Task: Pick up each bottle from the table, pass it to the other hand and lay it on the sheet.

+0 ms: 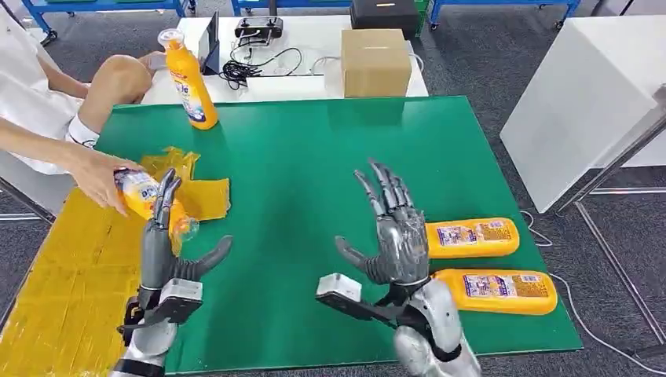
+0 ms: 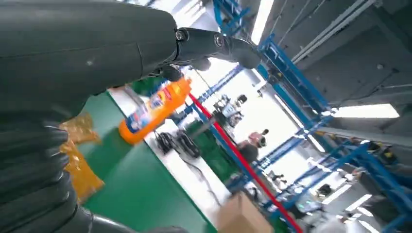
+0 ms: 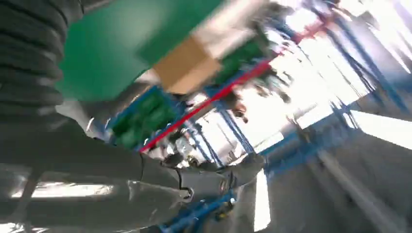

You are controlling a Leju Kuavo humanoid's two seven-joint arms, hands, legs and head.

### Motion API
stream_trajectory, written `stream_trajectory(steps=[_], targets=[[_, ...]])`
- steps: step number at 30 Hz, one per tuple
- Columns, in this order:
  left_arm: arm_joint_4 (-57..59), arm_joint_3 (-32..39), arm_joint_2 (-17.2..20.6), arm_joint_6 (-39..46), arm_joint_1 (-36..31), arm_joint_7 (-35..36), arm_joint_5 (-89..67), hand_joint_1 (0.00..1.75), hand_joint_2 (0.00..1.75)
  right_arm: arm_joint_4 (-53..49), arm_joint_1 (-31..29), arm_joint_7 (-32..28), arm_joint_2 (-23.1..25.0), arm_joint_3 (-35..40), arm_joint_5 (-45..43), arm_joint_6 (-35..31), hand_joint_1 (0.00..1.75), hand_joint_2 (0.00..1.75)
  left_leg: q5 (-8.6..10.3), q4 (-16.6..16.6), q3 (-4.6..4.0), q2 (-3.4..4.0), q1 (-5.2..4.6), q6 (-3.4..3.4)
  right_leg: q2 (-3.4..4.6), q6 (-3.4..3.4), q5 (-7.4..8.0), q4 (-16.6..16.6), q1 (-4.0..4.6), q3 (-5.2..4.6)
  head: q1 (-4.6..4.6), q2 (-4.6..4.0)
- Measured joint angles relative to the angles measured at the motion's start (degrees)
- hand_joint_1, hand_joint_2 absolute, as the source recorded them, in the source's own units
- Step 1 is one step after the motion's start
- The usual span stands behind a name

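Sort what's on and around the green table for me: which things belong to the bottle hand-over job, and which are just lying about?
Job:
- upright bottle
- two lying bottles
- bottle on the sheet, under a person's hand, left hand beside it
- yellow sheet
- right hand, empty, fingers spread

Lying about:
- cardboard box
- black cables
- white table

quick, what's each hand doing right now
Left hand: open, fingers lying against the bottle a person's hand is holding on the sheet.
Right hand: open, holding nothing.
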Motion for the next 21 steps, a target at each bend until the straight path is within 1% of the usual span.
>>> stream_trajectory(steps=[2,3,5,7,11,14,17,21], targets=[[-2.1,0.0,-0.3,-2.1,0.9,0.0,1.0,0.00,1.75,4.0,-3.1,2.6,-3.8,-0.7,3.1,5.9,0.00,1.75,0.05,0.0,-0.01,-0.14,-0.03,0.08,-0.08,0.01,0.01,0.0,-0.06,0.03,0.02,0.00],[-2.8,0.0,-0.4,-2.7,1.2,0.0,1.5,0.00,1.75,6.9,-5.1,2.2,-6.2,-1.0,3.1,8.0,0.00,1.75,0.08,0.0,-0.01,-0.14,-0.07,0.11,-0.08,0.14,0.10,0.0,-0.10,0.03,0.02,0.00],[-3.7,-0.1,-0.6,-3.4,1.6,-0.1,1.9,0.00,1.75,12.0,-8.4,0.5,-10.1,-1.8,2.4,10.1,0.00,1.75,0.16,0.0,-0.06,-0.24,-0.13,0.24,-0.16,0.20,0.14,0.0,-0.14,0.03,0.04,0.00],[-4.3,-0.2,-0.7,-3.4,2.0,-0.1,2.1,0.00,1.75,15.7,-10.5,-0.2,-12.9,-2.4,2.0,10.4,0.00,1.75,0.17,0.0,-0.08,-0.24,-0.15,0.25,-0.21,0.22,0.15,0.0,-0.15,0.02,0.02,0.00],[-4.7,-0.3,-0.8,-3.4,2.1,-0.1,2.1,0.00,1.75,18.8,-12.2,-0.4,-15.6,-2.6,1.9,10.7,0.00,1.75,0.16,0.1,-0.08,-0.21,-0.15,0.24,-0.20,0.22,0.15,0.0,-0.14,-0.01,0.02,0.00],[-4.8,-0.3,-0.9,-3.4,2.2,-0.2,2.2,0.00,1.75,20.1,-12.8,-0.4,-16.4,-2.6,2.0,10.7,0.00,1.75,0.16,0.0,-0.12,-0.22,-0.11,0.24,-0.20,0.20,0.14,0.0,-0.11,-0.07,0.00,0.00],[-4.8,-0.4,-1.1,-3.9,2.2,-0.4,3.1,0.00,1.75,21.1,-13.5,0.2,-17.7,-2.5,1.1,12.9,0.00,1.75,0.16,0.0,-0.15,-0.22,-0.09,0.24,-0.20,0.20,0.14,0.0,-0.09,-0.10,-0.02,0.00],[-4.8,-1.0,-1.2,-4.7,2.3,-1.0,4.7,0.00,1.75,23.9,-14.9,-2.5,-21.0,-3.2,-2.4,14.6,0.00,1.75,0.16,0.0,-0.17,-0.24,-0.12,0.24,-0.21,0.20,0.14,0.0,-0.12,-0.10,-0.02,0.00]])
